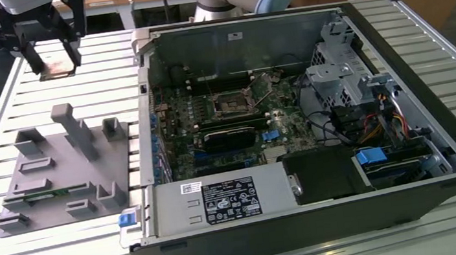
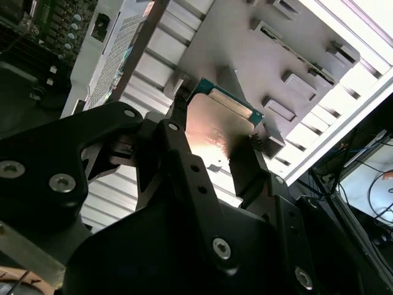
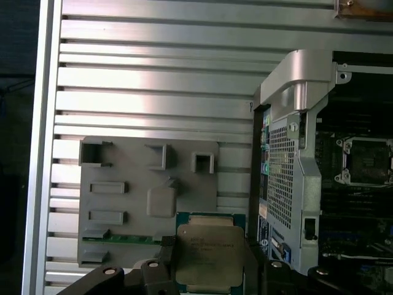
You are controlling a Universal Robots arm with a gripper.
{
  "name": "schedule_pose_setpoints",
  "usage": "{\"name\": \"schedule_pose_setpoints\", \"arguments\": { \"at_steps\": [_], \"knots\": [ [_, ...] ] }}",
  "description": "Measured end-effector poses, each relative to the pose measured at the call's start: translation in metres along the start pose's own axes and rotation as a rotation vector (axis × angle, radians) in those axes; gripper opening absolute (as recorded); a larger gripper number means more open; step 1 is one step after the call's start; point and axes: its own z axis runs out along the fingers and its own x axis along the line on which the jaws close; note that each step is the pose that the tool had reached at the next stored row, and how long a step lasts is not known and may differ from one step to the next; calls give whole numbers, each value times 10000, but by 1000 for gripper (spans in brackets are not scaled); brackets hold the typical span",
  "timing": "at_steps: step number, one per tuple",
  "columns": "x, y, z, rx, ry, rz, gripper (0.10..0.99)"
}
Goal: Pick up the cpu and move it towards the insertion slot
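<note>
My black two-fingered pincer is clamping the small flat square silver-topped cpu by two opposite edges, holding it lifted above the slatted metal desk, its flat face roughly level in the exterior view. Beneath it in the first wrist view, the grey plastic tray is carrying a thin green memory strip. Well apart, inside the open black computer case, the square silvery-framed insertion slot is sitting on the motherboard.

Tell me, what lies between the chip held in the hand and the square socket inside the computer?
In the exterior view, the chip is apart from the socket; between them lie bare table slats and the computer case's side wall.
</note>
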Motion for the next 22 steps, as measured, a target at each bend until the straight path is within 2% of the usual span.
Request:
{"name": "schedule_pose_setpoints", "arguments": {
  "at_steps": [22],
  "knots": [
    [-450, 196, 6, 1, 2, -1, 529]
  ]
}}
